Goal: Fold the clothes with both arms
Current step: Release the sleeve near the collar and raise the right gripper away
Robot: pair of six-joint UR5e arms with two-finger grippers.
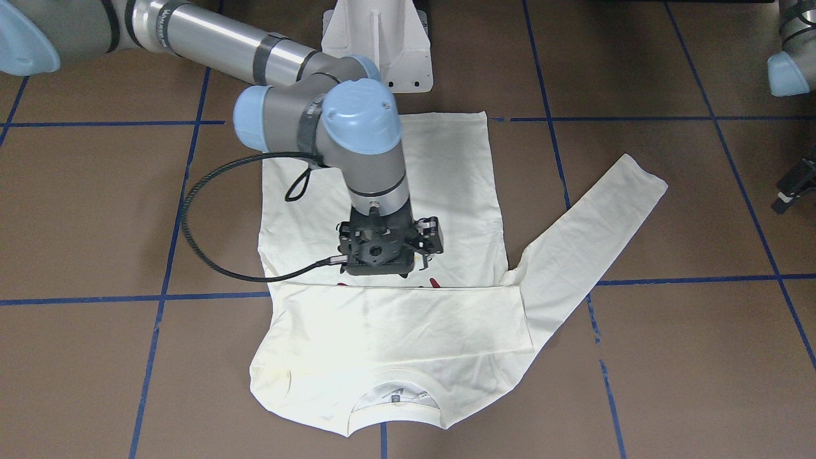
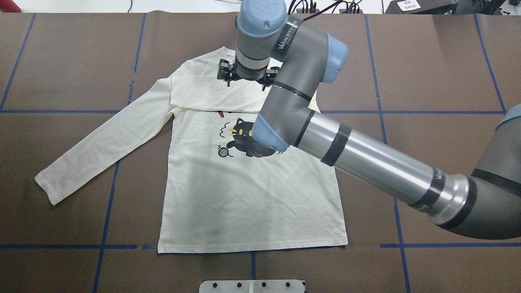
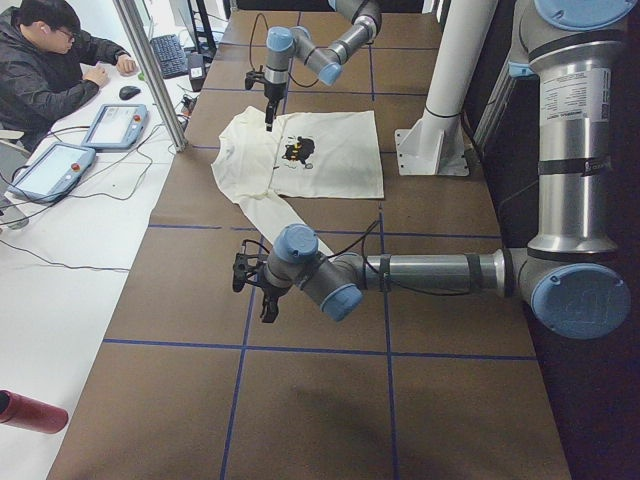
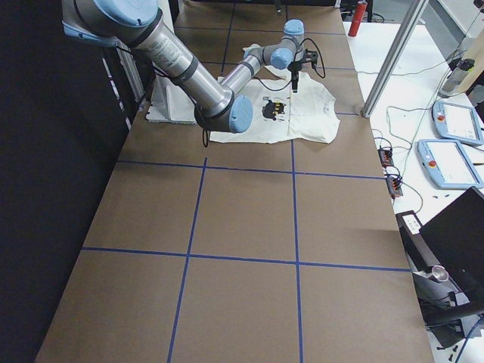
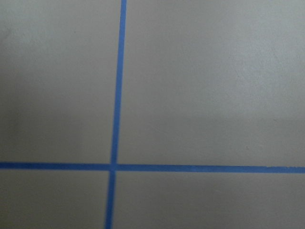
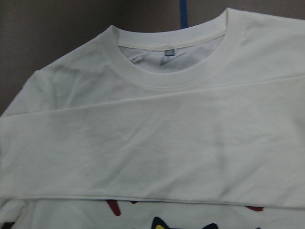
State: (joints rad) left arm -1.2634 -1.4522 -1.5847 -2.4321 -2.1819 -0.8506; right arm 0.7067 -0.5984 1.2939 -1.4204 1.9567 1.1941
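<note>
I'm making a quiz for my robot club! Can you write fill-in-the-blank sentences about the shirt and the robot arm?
The animal printed on the shirt is a black ____.
The tape lines on the table are ____.
The arm above the shirt is the robot's ____ one.
One sleeve lies stretched out; the other sleeve is ____ across the chest.
Missing words: cat, blue, right, folded.

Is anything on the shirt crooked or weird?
A bit lopsided: one sleeve lies folded across the T-shirt, hiding most of the red word, while the other sleeve sticks out sideways on the table. No tears or spills show.
</note>
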